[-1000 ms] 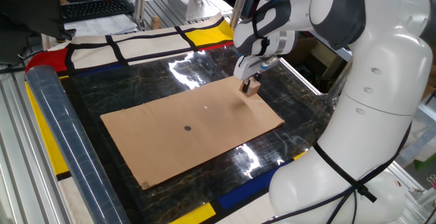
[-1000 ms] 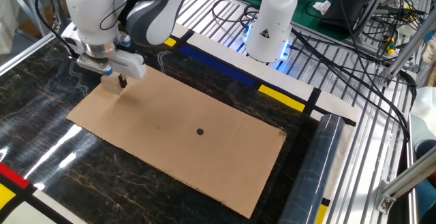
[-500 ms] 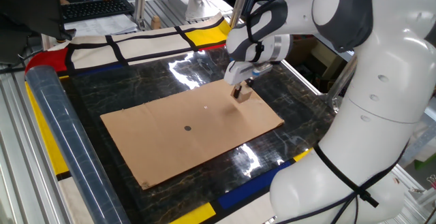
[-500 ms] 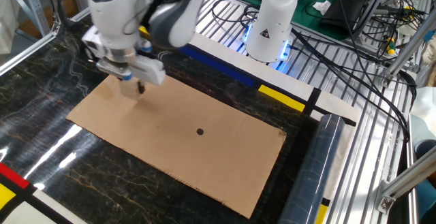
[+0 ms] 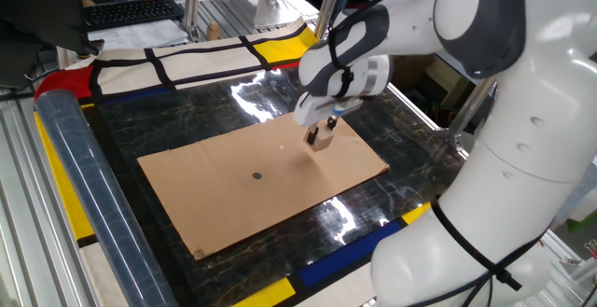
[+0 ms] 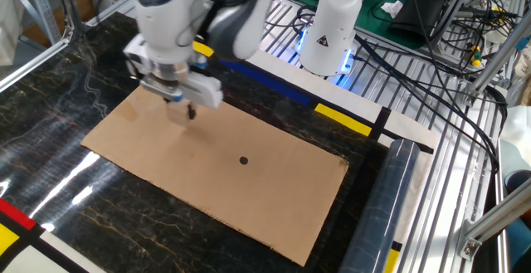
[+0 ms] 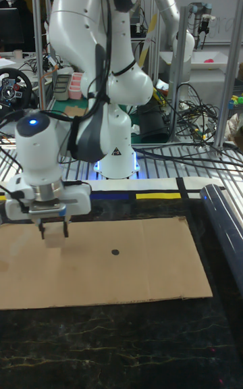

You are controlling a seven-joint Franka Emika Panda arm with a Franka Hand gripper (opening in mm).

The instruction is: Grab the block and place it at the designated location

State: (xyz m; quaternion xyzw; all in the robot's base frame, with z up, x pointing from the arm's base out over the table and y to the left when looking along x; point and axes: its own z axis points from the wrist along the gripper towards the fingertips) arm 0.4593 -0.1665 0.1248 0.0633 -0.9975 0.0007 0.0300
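The block, a small pale wooden cube, hangs just above the brown cardboard sheet with my gripper shut on it. In the tall fixed view the block shows between the dark fingers of the gripper. The designated location is a tiny black dot near the sheet's middle, left of the gripper and nearer the camera. In the other fixed view the gripper is up and left of the dot. The tall fixed view shows the dot to the gripper's right.
A tiny white speck lies on the cardboard between gripper and dot. A long plastic-wrapped roll runs along the table's left side. A second robot's base and cables stand beyond the table edge.
My gripper has carried the block from the cardboard's far corner inward over the sheet, closer to the black dot. It stays shut on the block.
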